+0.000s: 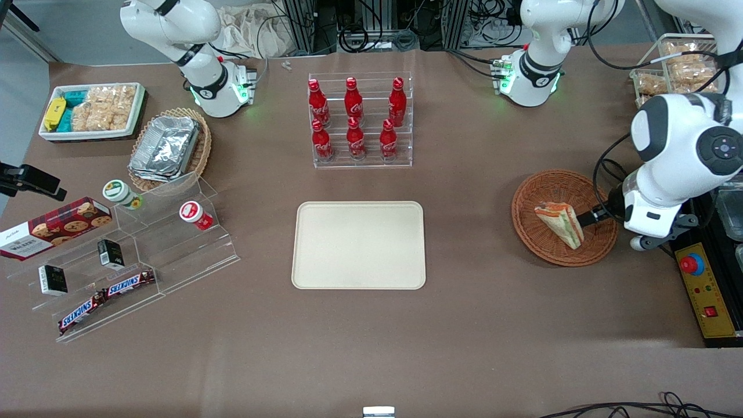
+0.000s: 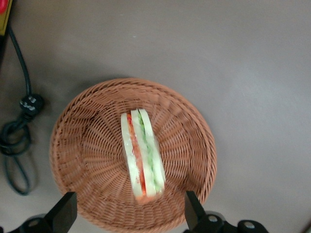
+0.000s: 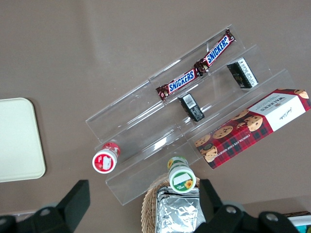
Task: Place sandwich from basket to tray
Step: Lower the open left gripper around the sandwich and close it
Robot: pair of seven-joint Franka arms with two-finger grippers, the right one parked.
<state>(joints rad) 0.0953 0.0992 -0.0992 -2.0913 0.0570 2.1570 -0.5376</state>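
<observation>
Your tray (image 1: 359, 245) sits bare mid-table, nearer the front camera than the cola bottle rack (image 1: 360, 120). The basket (image 1: 540, 244) lies toward the working arm's end, the sandwich (image 1: 561, 223) resting inside on edge. Your gripper (image 2: 130, 209) hovers above it, fingers (image 2: 63, 211) spread wide, gripping nothing.

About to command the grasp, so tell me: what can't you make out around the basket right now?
- Front view: gripper fingers mostly hidden by the arm's own wrist.
- Wrist view: fingers open, cut off by the frame edge.
- Sandwich underside and its contact with the basket: hidden.
- Tray: absent from the wrist view.
</observation>
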